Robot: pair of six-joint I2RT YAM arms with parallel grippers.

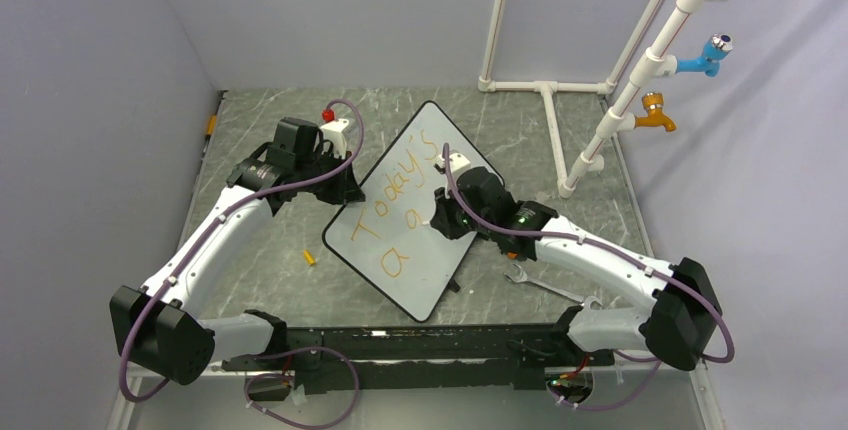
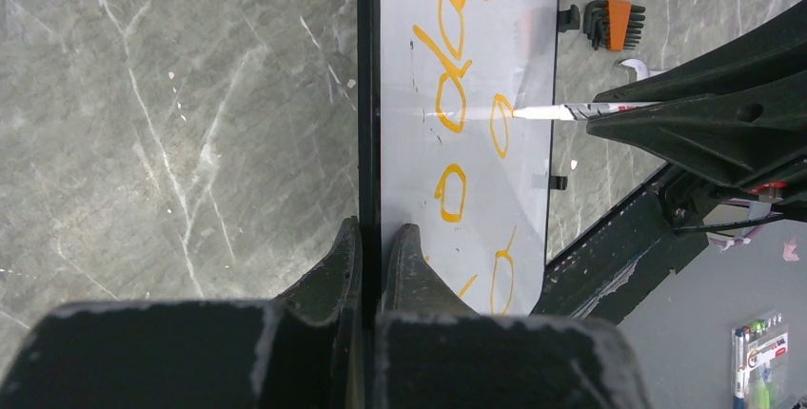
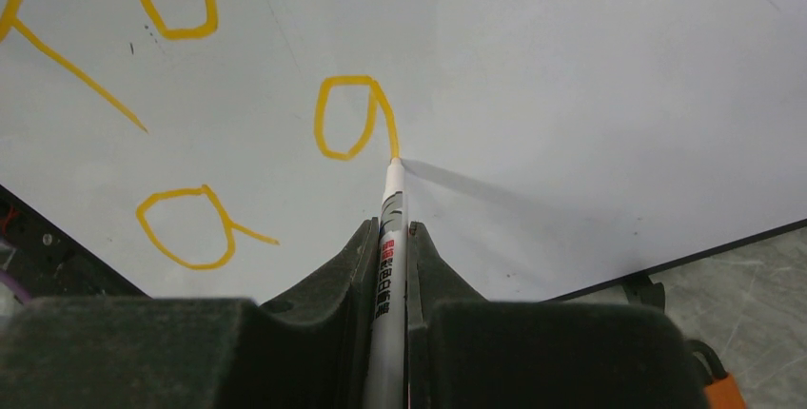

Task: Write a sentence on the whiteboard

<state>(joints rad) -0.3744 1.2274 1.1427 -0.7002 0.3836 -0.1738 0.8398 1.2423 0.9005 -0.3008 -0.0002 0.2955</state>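
Observation:
The whiteboard (image 1: 425,250) lies tilted in the middle of the table, with the orange sentence (image 1: 400,195) reading "Today's" and two loop letters below. My left gripper (image 1: 345,190) is shut on the board's black rim (image 2: 369,143) at its left edge. My right gripper (image 1: 440,218) is shut on a white marker (image 3: 391,238); its tip touches the board at the tail of an orange loop letter (image 3: 350,116). The left wrist view shows the marker (image 2: 561,111) beside that letter (image 2: 500,124). The whiteboard (image 3: 590,95) fills the right wrist view.
An orange marker cap (image 1: 309,257) lies left of the board. A wrench (image 1: 545,286) and a hex key set (image 2: 614,24) lie to its right. A white pipe frame (image 1: 560,140) with blue and orange taps stands at the back right.

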